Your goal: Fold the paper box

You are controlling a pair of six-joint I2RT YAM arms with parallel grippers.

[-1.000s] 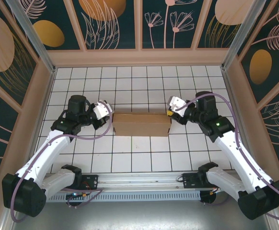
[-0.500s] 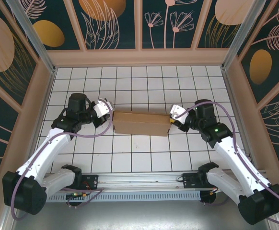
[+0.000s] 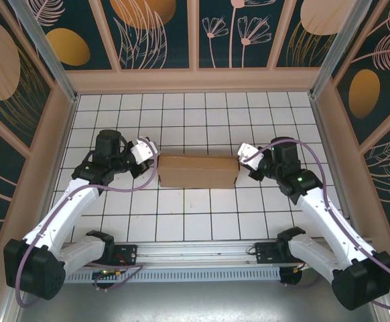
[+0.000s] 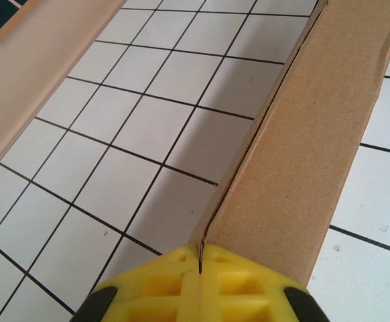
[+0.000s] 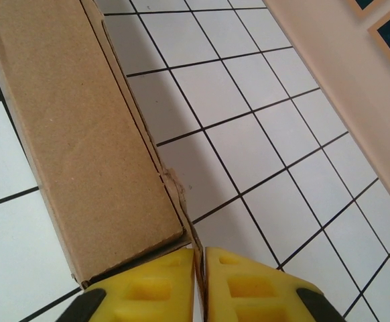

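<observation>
The paper box (image 3: 198, 172) stands at the middle of the white tiled table (image 3: 181, 221), its long side running from 9 o'clock to 3 o'clock, its brown front face tall.

The left gripper (image 3: 153, 168) sits at the box's 9 o'clock end. From its wrist camera the yellow pads (image 4: 161, 285) are pressed together on the thin edge of the end flap, and the cardboard (image 4: 309, 154) stretches away from them toward 1 o'clock.

The right gripper (image 3: 241, 165) is at the 3 o'clock end. In its own wrist view the two yellow pads (image 5: 248, 285) stand nearly touching, with a thin, slightly ragged flap edge slipped into the slit between them – pinched, as far as I can see. The box (image 5: 81, 134) runs off toward 11 o'clock there – bare tiles on its 3 o'clock side.
</observation>
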